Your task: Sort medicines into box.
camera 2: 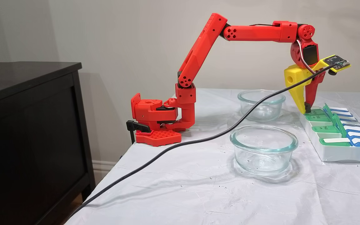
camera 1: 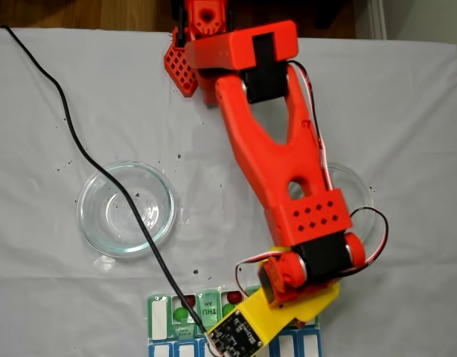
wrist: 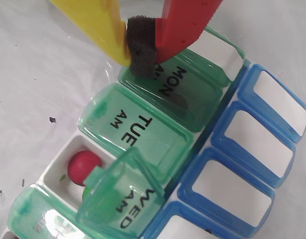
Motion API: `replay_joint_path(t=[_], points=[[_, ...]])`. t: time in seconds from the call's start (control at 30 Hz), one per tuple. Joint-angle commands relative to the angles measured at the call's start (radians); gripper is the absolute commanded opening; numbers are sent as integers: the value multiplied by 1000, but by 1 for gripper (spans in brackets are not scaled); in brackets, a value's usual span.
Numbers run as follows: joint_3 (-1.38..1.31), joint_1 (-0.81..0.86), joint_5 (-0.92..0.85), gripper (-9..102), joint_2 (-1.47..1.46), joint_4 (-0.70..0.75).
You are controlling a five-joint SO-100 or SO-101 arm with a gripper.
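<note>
The box [wrist: 138, 130] is a pill organiser with green lids marked MON, TUE and WED; the WED lid stands open. A dark red medicine [wrist: 84, 167] lies in that open compartment, with a bit of green beside it under the lid. My gripper [wrist: 143, 56] is shut, its yellow and red fingers meeting on a black foam pad, with the tip at the MON lid. In a fixed view from above, two open compartments of the box [camera 1: 158, 316] each hold a red ball [camera 1: 188, 301] and a green ball [camera 1: 181, 314]. From the side, the gripper [camera 2: 306, 110] points down onto the box [camera 2: 339, 154].
Two clear glass dishes [camera 2: 263, 150] [camera 2: 261, 104] stand on the white cloth between the arm's base and the box. A black cable [camera 1: 102, 175] runs across the near dish to the wrist camera. A row of blue-and-white compartments [wrist: 252, 134] borders the green ones. A dark cabinet [camera 2: 27, 125] stands beside the table.
</note>
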Motion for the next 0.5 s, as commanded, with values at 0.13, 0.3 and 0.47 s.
replay_joint_path(t=[0.13,0.3,0.47], points=[[169,69,8,0,442,-227],[279,89,-2,0,511,-364],[288,140,-21,0,494,-400]])
